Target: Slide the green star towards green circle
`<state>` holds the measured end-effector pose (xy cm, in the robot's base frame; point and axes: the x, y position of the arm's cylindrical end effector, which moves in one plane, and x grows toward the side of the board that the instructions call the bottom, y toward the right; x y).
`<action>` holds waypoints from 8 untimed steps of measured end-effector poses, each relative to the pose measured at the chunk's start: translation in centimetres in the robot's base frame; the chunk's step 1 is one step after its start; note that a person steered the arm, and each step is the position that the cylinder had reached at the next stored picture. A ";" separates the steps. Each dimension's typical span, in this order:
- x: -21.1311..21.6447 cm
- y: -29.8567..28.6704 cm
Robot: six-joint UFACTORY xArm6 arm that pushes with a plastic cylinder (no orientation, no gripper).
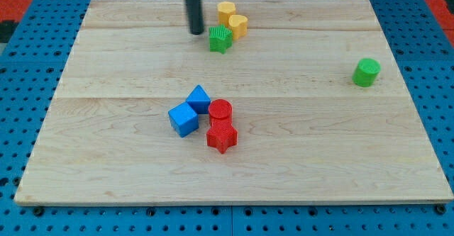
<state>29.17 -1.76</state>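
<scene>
Gripper: none is fitted, so its state cannot be told; the arm is ending in a straight dark rod, and my tip (196, 32) is resting on the counter (106, 151) near the view's top.
Camera view, my tip: it is standing just to the view's left of the green star (220, 40), very close to it; whether the two are touching cannot be told.
Camera view, green star: it is lying near the view's top, slightly left of centre, just below and left of the two yellow blocks.
Camera view, green circle (367, 72): it is sitting alone near the view's right edge of the counter, well apart from the green star and lower in the view.
Camera view, yellow blocks: one yellow block (226, 11) is lying nearest the view's top; a second yellow block (238, 25) is touching it on its lower right and is sitting just beside the green star.
Camera view, centre cluster: a blue cube (184, 118) and a second blue block (199, 98) are sitting together; a red circle (220, 110) and a red star (222, 135) are lying just to their right.
</scene>
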 end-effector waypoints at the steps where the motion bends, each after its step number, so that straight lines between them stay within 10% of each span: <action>1: 5.9 8.9; 3: 3.0 2.6; 4: 12.5 5.0; 8: 12.2 10.0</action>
